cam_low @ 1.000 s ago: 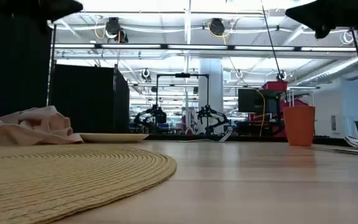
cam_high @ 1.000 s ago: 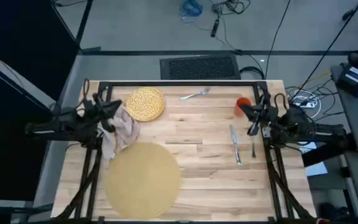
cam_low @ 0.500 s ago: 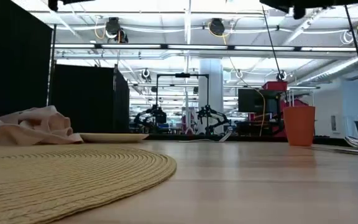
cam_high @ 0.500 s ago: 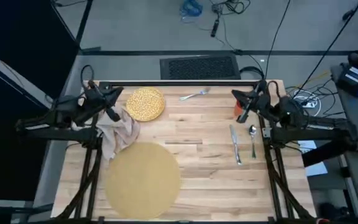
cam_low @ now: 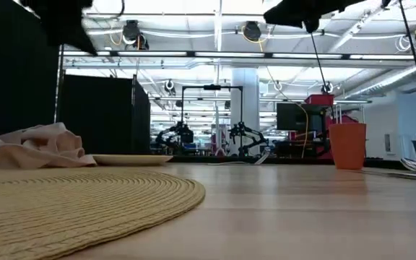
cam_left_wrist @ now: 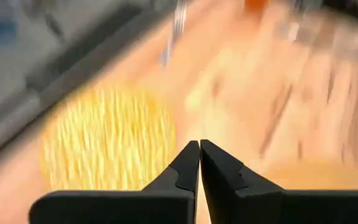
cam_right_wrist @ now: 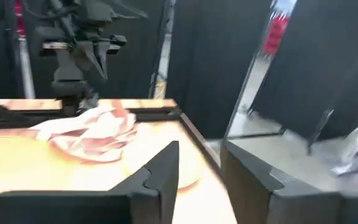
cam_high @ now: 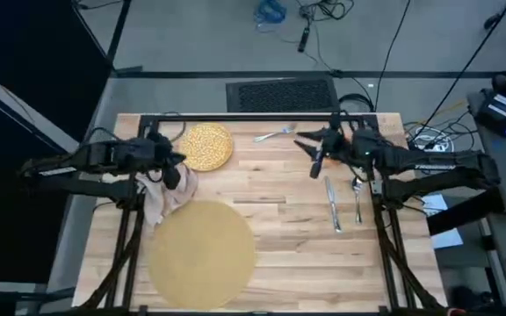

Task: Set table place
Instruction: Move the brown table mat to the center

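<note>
Left hand, fingers pressed together and empty, hangs above the napkin beside the yellow plate. Right hand, fingers parted and empty, hovers near the fork by the bench's far edge.

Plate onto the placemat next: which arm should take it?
Left, probably. The left gripper, fingers shut, hovers right beside the plate, with the placemat on its side. The right gripper is open, over the table's far middle near the fork.

Table with scattered place items.
Around the placemat: napkin touching, plate beyond, fork far, knife and spoon well apart.
</note>
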Robot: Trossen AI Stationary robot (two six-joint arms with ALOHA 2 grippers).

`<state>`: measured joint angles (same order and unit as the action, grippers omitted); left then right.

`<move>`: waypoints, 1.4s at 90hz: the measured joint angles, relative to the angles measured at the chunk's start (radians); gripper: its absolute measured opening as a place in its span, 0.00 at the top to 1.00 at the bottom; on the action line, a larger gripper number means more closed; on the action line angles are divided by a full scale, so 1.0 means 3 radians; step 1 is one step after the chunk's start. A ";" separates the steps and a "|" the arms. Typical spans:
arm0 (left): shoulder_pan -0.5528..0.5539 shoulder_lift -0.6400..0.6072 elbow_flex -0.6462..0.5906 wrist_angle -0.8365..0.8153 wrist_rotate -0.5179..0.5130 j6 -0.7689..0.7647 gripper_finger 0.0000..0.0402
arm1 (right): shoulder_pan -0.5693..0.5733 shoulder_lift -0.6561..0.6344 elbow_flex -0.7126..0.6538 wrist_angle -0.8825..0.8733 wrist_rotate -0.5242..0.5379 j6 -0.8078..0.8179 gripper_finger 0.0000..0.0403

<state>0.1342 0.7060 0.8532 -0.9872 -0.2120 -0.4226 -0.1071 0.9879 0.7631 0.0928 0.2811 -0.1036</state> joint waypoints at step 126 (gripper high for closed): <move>-0.2980 0.1494 -0.0559 -0.0084 0.0694 -0.4067 0.86 | 0.1339 0.0793 0.0001 0.0028 0.0032 0.1271 0.65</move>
<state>-0.7598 1.1543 0.6853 -1.0126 -0.0037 -1.6428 0.2945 1.2259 0.7635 0.1012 0.2905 0.2777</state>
